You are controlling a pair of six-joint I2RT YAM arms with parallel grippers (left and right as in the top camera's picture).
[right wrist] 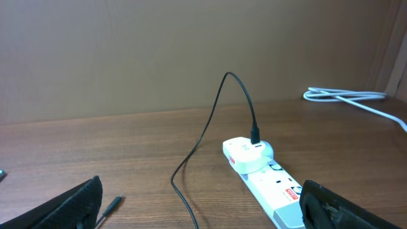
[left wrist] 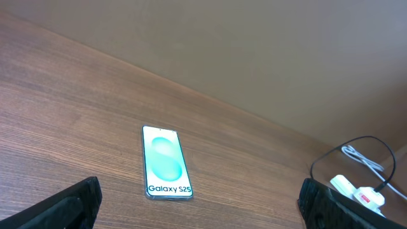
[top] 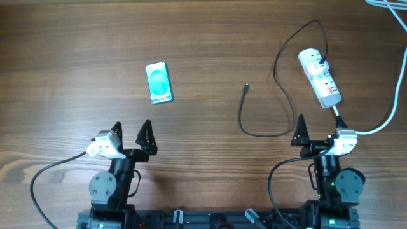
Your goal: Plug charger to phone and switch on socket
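Left gripper (top: 131, 129): sitting spread wide, holding nothing.
Right gripper (top: 317, 130): also gaping, empty, near the socket (top: 320, 77).
Phone (top: 159, 83): lying screen-up on the surface (top: 63, 51).
Charger (top: 261, 130): trailing from the socket, tip lying well apart from the phone.

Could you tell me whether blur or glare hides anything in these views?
Overhead: evenly lit and sharp, though the charger tip is tiny. Left wrist: the phone is crisp, its lettering readable, no glare; the pincer fingers at the bottom corners are dark, soft. Right wrist: the socket is sharp.
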